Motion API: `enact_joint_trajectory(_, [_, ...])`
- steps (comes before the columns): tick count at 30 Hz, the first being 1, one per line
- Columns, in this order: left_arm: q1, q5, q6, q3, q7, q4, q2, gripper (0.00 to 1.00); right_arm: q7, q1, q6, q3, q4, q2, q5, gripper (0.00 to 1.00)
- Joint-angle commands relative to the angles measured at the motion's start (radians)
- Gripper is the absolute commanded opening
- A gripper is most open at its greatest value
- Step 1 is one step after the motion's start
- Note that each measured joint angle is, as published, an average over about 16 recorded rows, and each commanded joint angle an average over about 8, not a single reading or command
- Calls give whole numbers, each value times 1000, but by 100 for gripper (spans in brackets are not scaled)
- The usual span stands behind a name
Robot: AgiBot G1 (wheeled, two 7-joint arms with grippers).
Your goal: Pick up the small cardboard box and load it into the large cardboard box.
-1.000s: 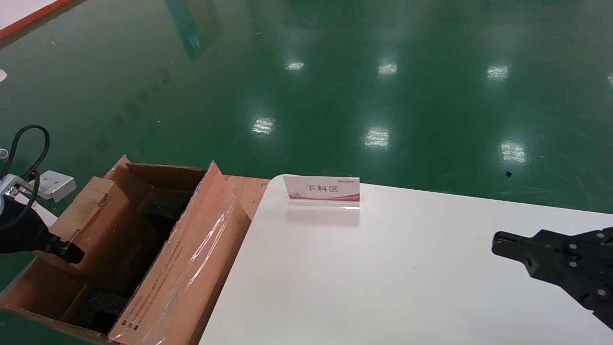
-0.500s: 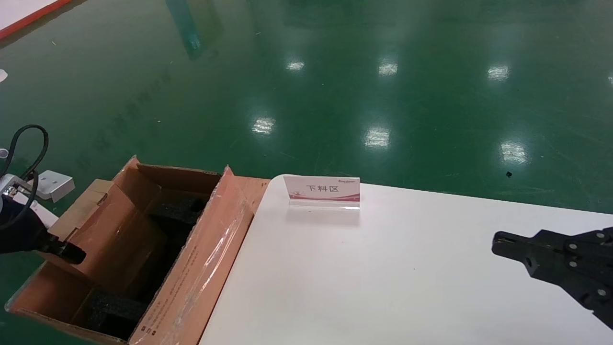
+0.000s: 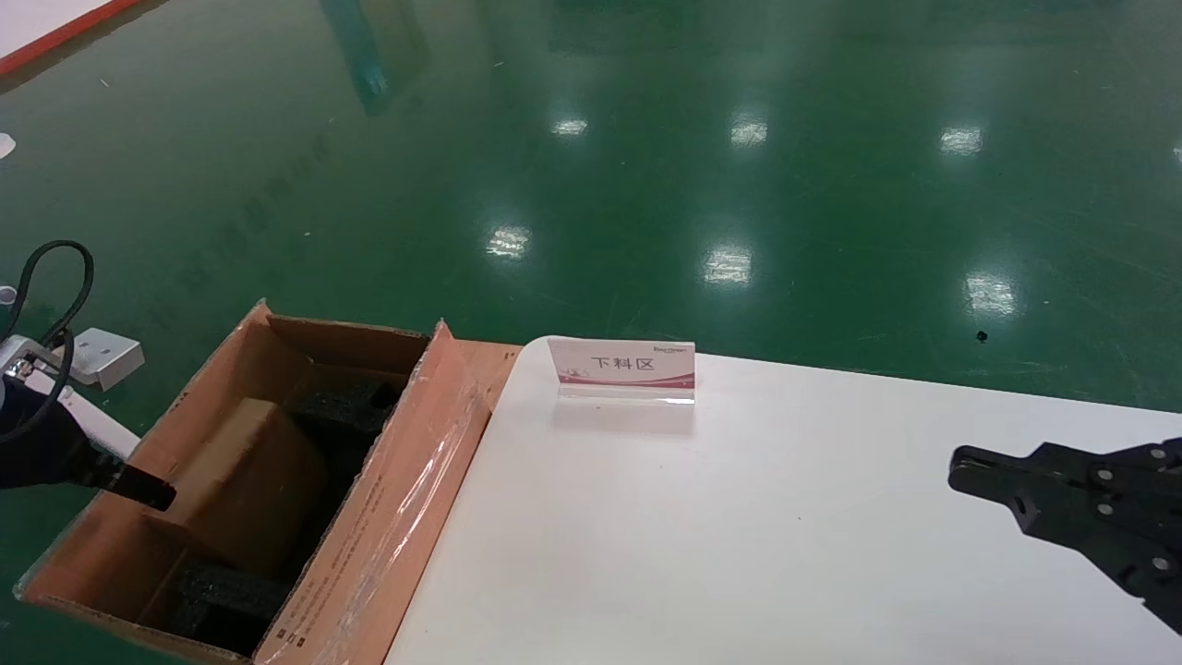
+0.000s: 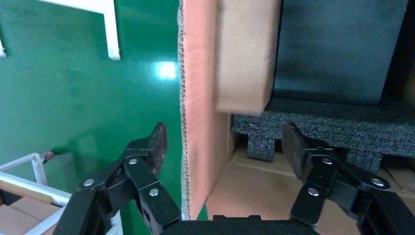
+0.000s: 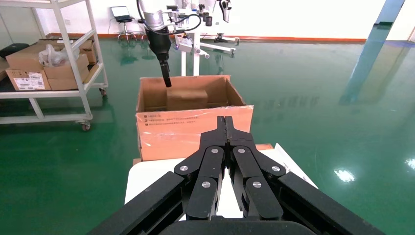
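Observation:
The large cardboard box (image 3: 397, 480) stands open on the floor against the table's left end, with black foam (image 3: 346, 406) inside. Inside it the small cardboard box (image 3: 245, 480) lies tilted between the foam blocks. My left gripper (image 3: 148, 489) is open at the carton's left wall. In the left wrist view, my left gripper (image 4: 226, 144) straddles that wall (image 4: 198, 122), with nothing held. The small cardboard box (image 4: 244, 54) sits beyond it, above the foam (image 4: 333, 122). My right gripper (image 3: 960, 462) hovers shut over the table's right side, also seen as the right gripper (image 5: 225, 120).
A white table (image 3: 739, 554) carries a small sign stand (image 3: 621, 367) near its far edge. A white frame (image 3: 97, 356) stands on the green floor left of the carton. A shelf cart with boxes (image 5: 49, 63) stands farther off.
The small box left my left gripper's hold at the carton's left wall and dropped inside. The carton slid slightly toward the table. The right arm stayed still.

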Motion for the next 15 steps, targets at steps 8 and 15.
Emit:
enact_joint_trajectory(8, [-12,-10,-8,-11,29,-29,4,100,0,0,0,0,0,0,0,0])
enact_joint_trajectory(15, [-79,-75,-33,-71,155,-117,7,100,0,0,0,-1,-1,0,0,0])
